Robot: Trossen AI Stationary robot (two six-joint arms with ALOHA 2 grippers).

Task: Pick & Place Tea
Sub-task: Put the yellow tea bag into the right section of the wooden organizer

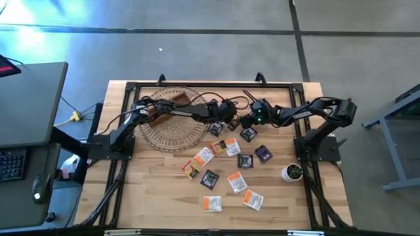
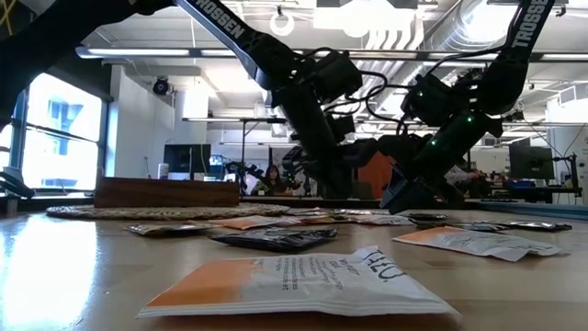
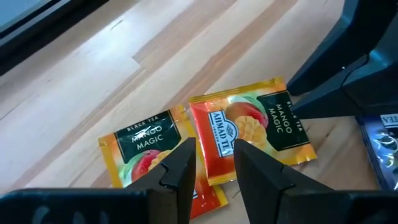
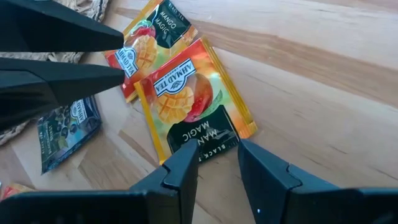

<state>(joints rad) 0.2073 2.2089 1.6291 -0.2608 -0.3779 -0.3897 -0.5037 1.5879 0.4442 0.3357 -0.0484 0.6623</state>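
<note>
Left wrist view: left fingers [image 3: 211, 165] apart over mango sachet [image 3: 249, 127], frame centre; right fingers [image 4: 217, 163] apart too. Sachets light, flat, slippery; pinch edge.

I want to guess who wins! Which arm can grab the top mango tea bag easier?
Close call, probably the left: its open jaws straddle the top mango sachet, and the wicker tray lies on its side.

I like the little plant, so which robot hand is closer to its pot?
Right. The right gripper hangs toward the table's middle from the pot; the left gripper is just beyond it, farther off.
</note>
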